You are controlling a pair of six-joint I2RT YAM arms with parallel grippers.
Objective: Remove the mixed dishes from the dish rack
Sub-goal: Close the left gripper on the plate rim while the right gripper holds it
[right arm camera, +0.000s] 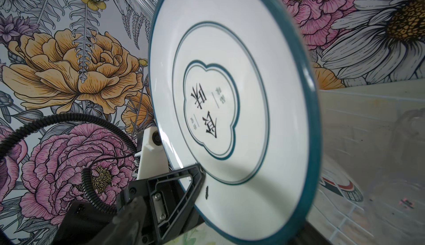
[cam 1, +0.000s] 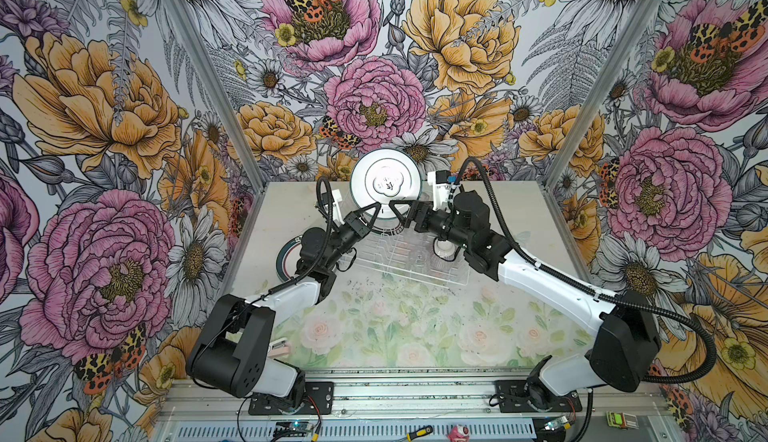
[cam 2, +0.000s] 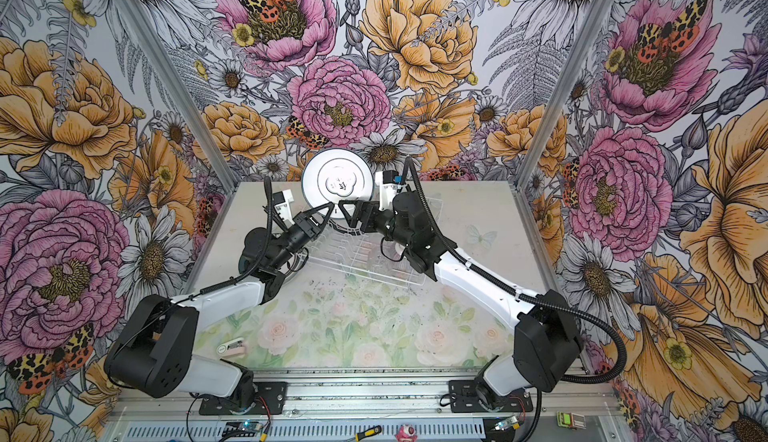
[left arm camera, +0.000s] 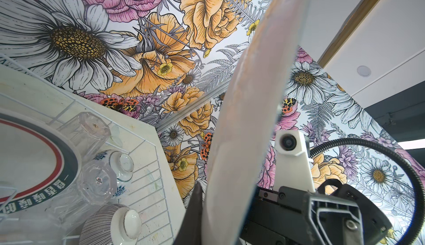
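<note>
teal-rimmed plate (cam 1: 386,178) stands upright over the dish rack (cam 1: 415,263), left gripper (cam 1: 376,206) jaws clamped on its lower rim; right gripper (cam 1: 397,209) jaws apart alongside, likely a handover.

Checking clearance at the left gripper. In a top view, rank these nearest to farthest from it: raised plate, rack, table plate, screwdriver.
1. Raised plate: clamped in the left gripper, upright, far centre.
2. Rack: just below the gripper, centre.
3. Table plate: lying flat, left of the rack.
4. Screwdriver: far front, centre.
</note>
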